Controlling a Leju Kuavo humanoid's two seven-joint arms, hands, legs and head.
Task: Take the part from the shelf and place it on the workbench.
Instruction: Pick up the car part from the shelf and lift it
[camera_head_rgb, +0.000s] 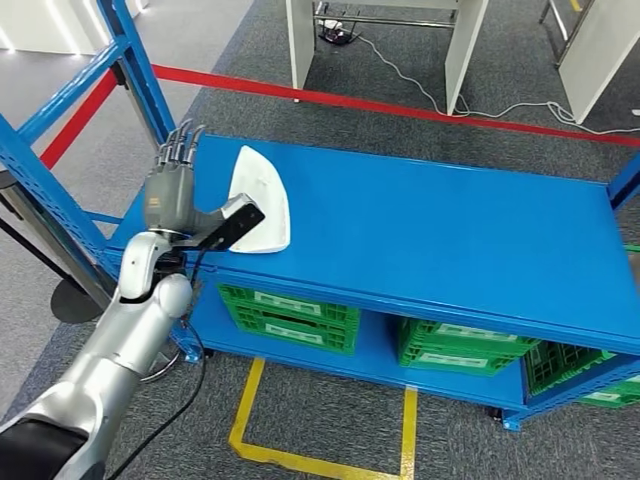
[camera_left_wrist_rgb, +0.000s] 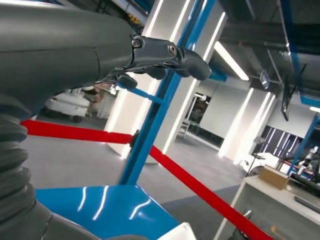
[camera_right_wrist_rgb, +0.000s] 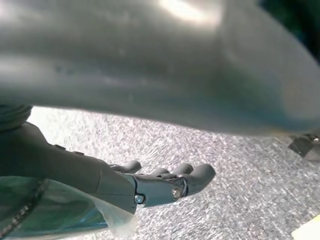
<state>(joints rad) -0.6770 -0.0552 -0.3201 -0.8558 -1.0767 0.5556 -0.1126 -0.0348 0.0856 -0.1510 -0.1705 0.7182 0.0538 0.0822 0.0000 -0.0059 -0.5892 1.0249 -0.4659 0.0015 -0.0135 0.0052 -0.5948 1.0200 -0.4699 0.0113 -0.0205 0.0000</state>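
L arm (camera_head_rgb: 113, 345) comes in from lower left, silver, elbow bent, forearm angled up and fwd. L hand (camera_head_rgb: 175, 190) raised upright, back of hand toward the head cam, fingers (camera_head_rgb: 181, 140) straight, close together, pointing up; thumb (camera_head_rgb: 235, 218) stuck out sideways to the right. Holds nothing. R hand (camera_right_wrist_rgb: 151, 182) seen in R wrist view: fingers (camera_right_wrist_rgb: 196, 175) extended, slightly curved, apart, nothing in them.

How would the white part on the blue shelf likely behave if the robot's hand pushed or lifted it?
The white part looks thin and flat, so probably light and stiff. Lying on the smooth, glossy shelf, it would likely slide rather than roll. Its low profile may make it awkward for the left hand to lift.
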